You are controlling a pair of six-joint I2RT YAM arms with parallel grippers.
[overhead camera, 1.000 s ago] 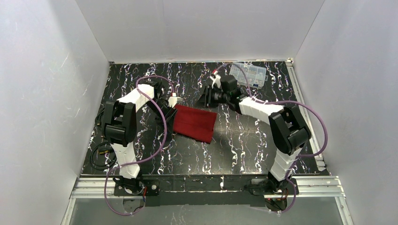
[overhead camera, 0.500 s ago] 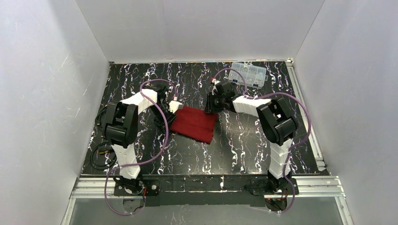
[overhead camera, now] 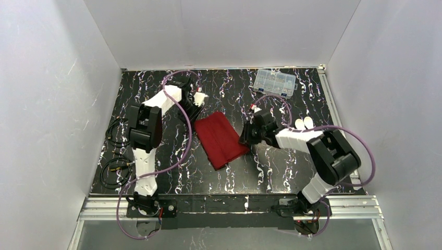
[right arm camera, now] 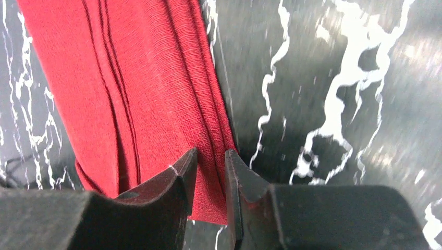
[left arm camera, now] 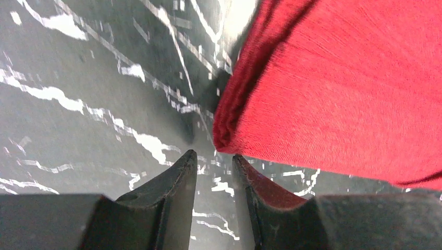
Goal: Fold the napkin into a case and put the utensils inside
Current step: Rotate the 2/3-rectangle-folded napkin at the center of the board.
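As napkin (overhead camera: 221,139) slants lengthwise away leftward, right pincer (right arm camera: 211,152) nips it; left pincer (left arm camera: 213,155) gapes.

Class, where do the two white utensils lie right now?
In the top view, the utensils lie right of the napkin, beside the right arm, nearer than the clear compartment box.

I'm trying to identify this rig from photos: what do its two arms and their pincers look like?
The left arm and right arm match: white ribbed shells on the links, black joint housings, a purple cable looping along each. The left pincer and right pincer each have two black, wedge-shaped fingers.
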